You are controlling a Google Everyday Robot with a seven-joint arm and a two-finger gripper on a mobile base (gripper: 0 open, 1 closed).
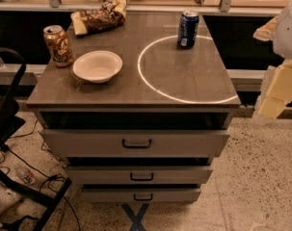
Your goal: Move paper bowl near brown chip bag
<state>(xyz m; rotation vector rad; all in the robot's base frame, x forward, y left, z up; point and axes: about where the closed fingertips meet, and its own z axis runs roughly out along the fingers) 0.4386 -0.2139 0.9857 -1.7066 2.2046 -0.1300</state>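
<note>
The paper bowl (97, 66) is off-white, upright and empty. It sits on the left front part of the grey cabinet top (184, 76). The brown chip bag (99, 16) lies at the back left corner of the top, dark and wrinkly with yellow ends, about a bowl's width behind the bowl. My gripper (265, 29) shows as a pale shape at the right edge of the view, beyond the cabinet's right side, with the pale arm above it. It is far from the bowl and holds nothing that I can see.
A tan-and-brown soda can (58, 45) stands just left of the bowl. A blue soda can (188, 29) stands at the back right, on a white ring of light (184, 69). Three drawers (136, 143) are below. A black frame (10, 129) and cables are at the left.
</note>
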